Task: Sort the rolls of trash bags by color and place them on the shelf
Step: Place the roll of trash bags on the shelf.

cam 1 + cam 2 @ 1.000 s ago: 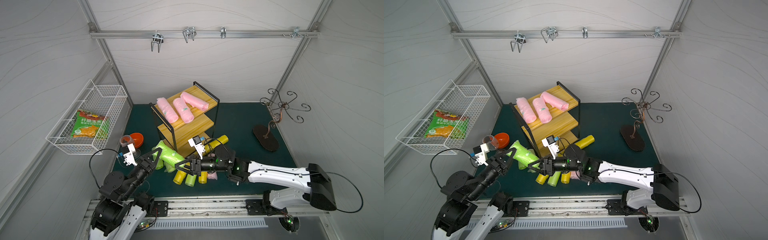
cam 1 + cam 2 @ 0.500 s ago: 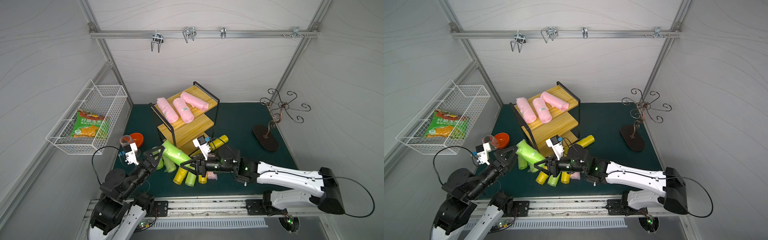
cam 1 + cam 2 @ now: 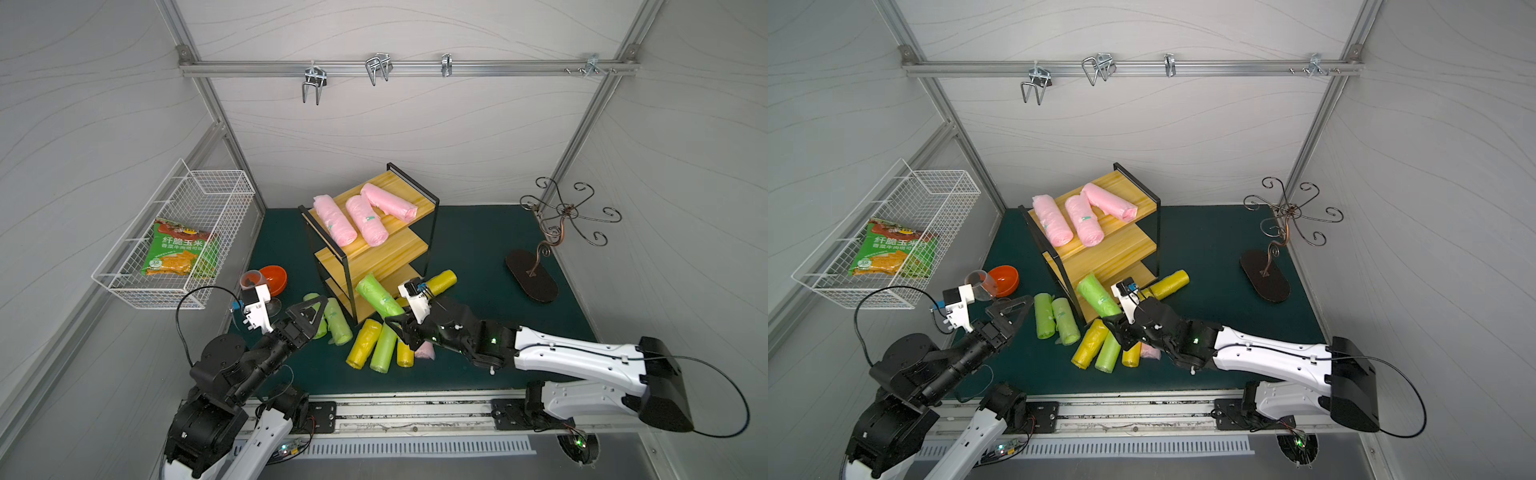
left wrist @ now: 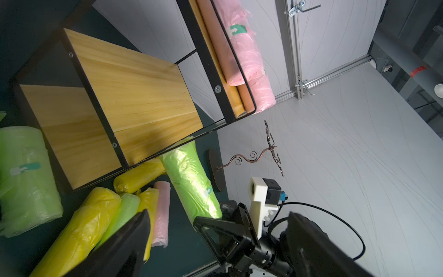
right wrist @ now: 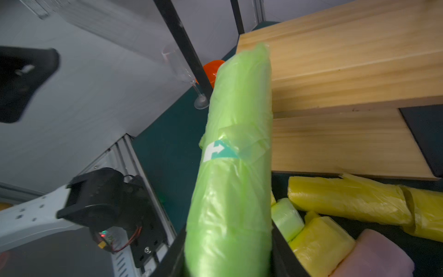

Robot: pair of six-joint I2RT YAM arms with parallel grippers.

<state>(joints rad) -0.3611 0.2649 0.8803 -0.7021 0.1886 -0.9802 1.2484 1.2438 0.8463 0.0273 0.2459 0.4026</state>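
Three pink rolls (image 3: 366,220) lie on the top board of the shelf (image 3: 409,245). My right gripper (image 3: 399,328) is shut on the near end of a lime green roll (image 3: 378,296). That roll tilts up, and its far end is in the air in front of the shelf's lower boards; in the right wrist view the green roll (image 5: 235,167) fills the jaws of the right gripper (image 5: 227,251). My left gripper (image 3: 311,318) stands open and holds nothing, just in front of two green rolls (image 3: 336,322) on the mat. Yellow rolls (image 3: 363,343), a green roll (image 3: 382,347) and a pink roll (image 3: 426,352) lie in a pile under my right gripper. Another yellow roll (image 3: 440,280) rests beside the shelf's base.
A white wire basket (image 3: 224,195) on the left wall holds a snack packet (image 3: 178,249). An orange bowl (image 3: 274,278) and a clear glass (image 3: 251,280) stand left of the shelf. A curly metal hook stand (image 3: 540,266) is at the right. Metal hooks hang from the overhead rail (image 3: 407,66).
My left gripper has opened off the green roll. My right gripper has kept the roll and carried it right and down toward the shelf.
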